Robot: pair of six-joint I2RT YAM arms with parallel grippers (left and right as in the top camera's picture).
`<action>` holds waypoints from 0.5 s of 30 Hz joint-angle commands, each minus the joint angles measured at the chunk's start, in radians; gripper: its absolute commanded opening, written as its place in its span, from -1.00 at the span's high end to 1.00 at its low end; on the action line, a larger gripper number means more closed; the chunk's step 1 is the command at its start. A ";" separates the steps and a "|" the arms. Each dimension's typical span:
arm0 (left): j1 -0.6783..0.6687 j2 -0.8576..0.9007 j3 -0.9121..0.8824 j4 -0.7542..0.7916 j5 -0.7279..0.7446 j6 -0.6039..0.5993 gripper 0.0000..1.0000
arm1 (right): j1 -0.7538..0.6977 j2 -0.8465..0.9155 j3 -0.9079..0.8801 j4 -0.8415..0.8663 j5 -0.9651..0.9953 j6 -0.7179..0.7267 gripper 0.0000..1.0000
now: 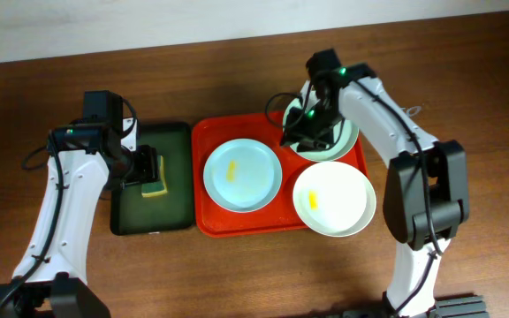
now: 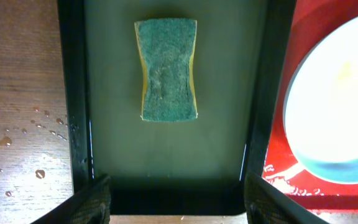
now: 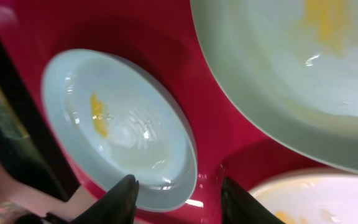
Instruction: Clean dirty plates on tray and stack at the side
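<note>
Three dirty plates lie on the red tray [image 1: 203, 221]: a pale blue one [image 1: 242, 174] at the left, a white one [image 1: 334, 198] at the front right, and a greenish one [image 1: 346, 141] at the back right. Each has a yellow smear. My right gripper [image 1: 312, 132] is open and empty and hovers over the greenish plate's near-left edge. In the right wrist view the gripper [image 3: 179, 193] has the blue plate [image 3: 117, 124], the greenish plate [image 3: 291, 68], the white plate [image 3: 316, 199] and the red tray [image 3: 166, 43] below it. My left gripper [image 1: 141, 164] is open and empty.
A dark green tray [image 1: 175, 212] lies left of the red tray and holds a green-and-yellow sponge [image 1: 155, 185]. In the left wrist view the sponge [image 2: 166, 68] lies ahead of the open fingers [image 2: 178, 199] on the green tray [image 2: 229, 124]. Water drops [image 2: 17, 143] dot the wooden table.
</note>
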 commanded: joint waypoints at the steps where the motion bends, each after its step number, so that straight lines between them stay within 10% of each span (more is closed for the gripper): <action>1: -0.001 0.009 -0.006 0.001 -0.003 -0.009 -0.31 | 0.051 0.000 -0.100 0.092 0.011 0.047 0.20; 15: -0.001 0.009 -0.008 0.000 -0.003 -0.009 -0.31 | 0.199 0.001 -0.192 0.169 0.225 0.057 0.57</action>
